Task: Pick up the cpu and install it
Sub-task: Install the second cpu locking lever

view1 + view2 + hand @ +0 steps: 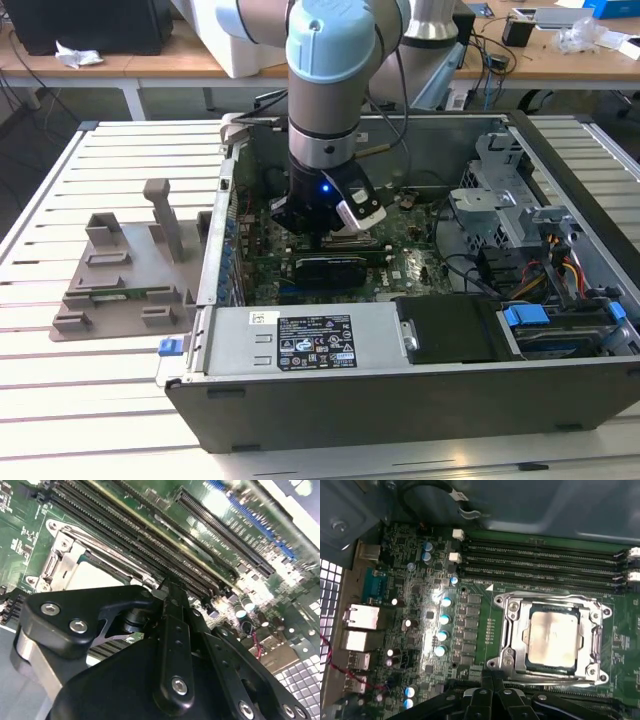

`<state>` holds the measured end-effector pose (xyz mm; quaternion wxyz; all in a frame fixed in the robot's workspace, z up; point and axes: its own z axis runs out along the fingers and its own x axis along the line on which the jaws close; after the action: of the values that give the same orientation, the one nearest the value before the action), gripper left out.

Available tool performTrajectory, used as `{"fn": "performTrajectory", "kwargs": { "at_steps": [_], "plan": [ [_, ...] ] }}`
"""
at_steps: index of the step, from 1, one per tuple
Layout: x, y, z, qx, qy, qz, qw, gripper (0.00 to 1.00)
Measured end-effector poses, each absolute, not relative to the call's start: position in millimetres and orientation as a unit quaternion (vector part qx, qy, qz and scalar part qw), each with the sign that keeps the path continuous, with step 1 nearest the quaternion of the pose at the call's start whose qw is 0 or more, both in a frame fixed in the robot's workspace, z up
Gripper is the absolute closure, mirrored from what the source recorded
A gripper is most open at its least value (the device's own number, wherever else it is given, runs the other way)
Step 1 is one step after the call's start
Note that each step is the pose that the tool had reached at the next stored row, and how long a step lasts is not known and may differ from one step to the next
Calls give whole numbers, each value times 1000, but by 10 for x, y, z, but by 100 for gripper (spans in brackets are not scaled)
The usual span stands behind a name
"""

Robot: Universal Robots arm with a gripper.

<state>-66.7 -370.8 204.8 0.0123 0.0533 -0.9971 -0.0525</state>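
Silver cpu seated in socket frame; my tool hovers beside it, fingers together, empty.

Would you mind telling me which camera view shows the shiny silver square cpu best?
The first wrist view: the shiny silver square cpu lies flat inside the metal socket frame, whole top visible. In the second wrist view the black gripper covers most of it. In the exterior view the arm stands over that area.

A slatted white table carries the computer case and fixture plate.
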Motion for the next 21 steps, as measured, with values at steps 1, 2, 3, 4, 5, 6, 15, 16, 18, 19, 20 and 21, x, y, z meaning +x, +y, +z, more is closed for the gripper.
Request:
{"fn": "performTrajectory", "kwargs": {
  "at_steps": [1,2,3,4,5,6,15,16,18,19,20,21],
  "plan": [
    [-667,-3689,2043,54,-997,-53,12,89],
    [-665,-3658,2034,55,-997,-54,12,89],
    [-665,-3639,2027,56,-997,-54,12,89],
    [-666,-3604,2010,56,-997,-55,12,89],
    [-667,-3596,2002,57,-997,-56,12,89],
    [-668,-3596,1998,57,-997,-58,12,89],
    [-460,-3419,2096,57,-997,-40,14,89],
    [-430,-3401,2090,57,-998,-36,14,89],
    [-351,-3355,2075,57,-998,-28,16,89],
    [-319,-3336,2068,57,-998,-25,16,89],
    [-269,-3306,2059,57,-998,-20,17,89],
    [-239,-3287,2055,57,-998,-17,18,89]
  ]
}}
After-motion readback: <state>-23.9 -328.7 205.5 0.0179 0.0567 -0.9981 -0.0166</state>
